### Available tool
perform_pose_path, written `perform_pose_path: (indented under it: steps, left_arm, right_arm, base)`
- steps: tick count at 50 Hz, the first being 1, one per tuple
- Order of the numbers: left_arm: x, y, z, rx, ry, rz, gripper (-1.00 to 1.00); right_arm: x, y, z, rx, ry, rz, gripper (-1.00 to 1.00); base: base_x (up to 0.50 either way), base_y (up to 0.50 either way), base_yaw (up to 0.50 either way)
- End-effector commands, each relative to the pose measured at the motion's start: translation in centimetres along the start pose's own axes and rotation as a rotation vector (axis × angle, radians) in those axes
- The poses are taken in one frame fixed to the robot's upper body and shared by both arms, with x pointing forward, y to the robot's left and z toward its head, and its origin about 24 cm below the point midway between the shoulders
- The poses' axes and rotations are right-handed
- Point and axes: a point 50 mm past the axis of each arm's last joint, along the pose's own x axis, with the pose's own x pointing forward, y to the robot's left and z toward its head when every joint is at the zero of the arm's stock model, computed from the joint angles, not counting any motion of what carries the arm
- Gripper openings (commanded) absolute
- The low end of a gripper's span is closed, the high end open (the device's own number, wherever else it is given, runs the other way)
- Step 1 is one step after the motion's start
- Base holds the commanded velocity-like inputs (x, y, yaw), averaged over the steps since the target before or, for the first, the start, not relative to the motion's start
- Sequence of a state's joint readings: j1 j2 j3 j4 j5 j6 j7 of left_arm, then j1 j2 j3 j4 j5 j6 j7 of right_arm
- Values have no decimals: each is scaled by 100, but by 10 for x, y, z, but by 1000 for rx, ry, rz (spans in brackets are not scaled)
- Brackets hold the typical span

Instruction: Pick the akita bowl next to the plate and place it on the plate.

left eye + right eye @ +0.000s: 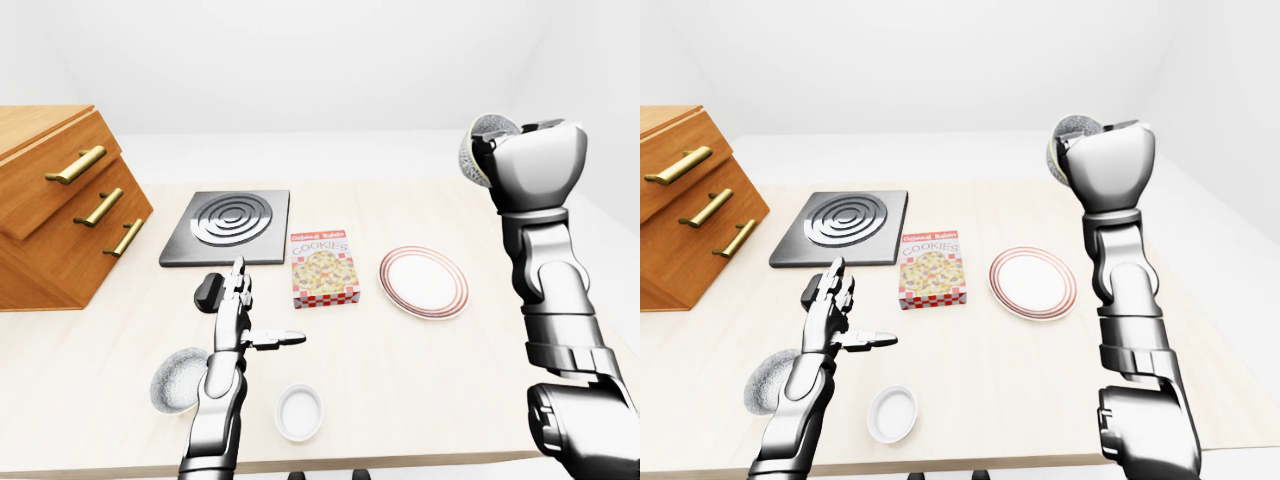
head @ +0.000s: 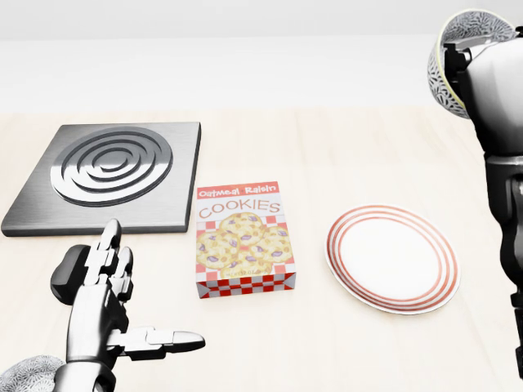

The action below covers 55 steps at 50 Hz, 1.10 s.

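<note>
The akita bowl [image 2: 446, 59], grey-patterned with a dark inside, hangs tilted high in the head view's upper right corner. My right hand [image 1: 492, 150] is shut on it, its fingers mostly hidden behind the wrist and the bowl. The white plate [image 2: 392, 257] with red rings lies on the table well below the bowl, nothing on it. My left hand [image 2: 151, 286] hovers open at the lower left of the head view, fingers spread and thumb pointing right, holding nothing.
A cookies box [image 2: 243, 238] lies left of the plate, and a grey burner plate [image 2: 110, 175] sits beyond it. A wooden drawer cabinet [image 1: 55, 200] stands at far left. A second patterned bowl [image 1: 178, 380] and a small white bowl [image 1: 300, 412] rest near the table's bottom edge.
</note>
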<state>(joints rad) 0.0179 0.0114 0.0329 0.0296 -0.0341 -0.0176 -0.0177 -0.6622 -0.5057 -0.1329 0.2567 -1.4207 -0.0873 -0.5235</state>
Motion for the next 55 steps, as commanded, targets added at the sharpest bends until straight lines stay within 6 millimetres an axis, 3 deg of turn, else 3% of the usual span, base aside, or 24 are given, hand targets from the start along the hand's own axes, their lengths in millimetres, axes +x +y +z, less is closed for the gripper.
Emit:
perform_pose_path:
  steps: [1, 14, 25, 33, 45, 55]
  left_arm:
    - [0, 0, -1, -1, 0, -1, 100]
    - [0, 0, -1, -2, 1, -4, 100]
    - [-1, 0, 1, -3, -1, -5, 100]
    - [-1, 1, 0, -2, -1, -6, 100]
    - [-1, -1, 1, -2, -1, -7, 100]
    - [0, -1, 1, -1, 0, -6, 100]
  right_arm:
    - [-10, 7, 24, 6, -57, 29, -100]
    - [-48, 41, 58, -41, -200, 219, -100]
    - [-57, 56, 73, -63, -270, 295, -100]
    - [-67, 63, 77, -54, -285, 343, -100]
    - [-67, 68, 73, -49, -273, 368, -100]
    - [-75, 86, 69, -95, -312, 472, -100]
  base:
    - [0, 0, 0]
    - [0, 0, 0]
    - [0, 0, 0]
    - [0, 0, 0]
    - [0, 0, 0]
    - [0, 0, 0]
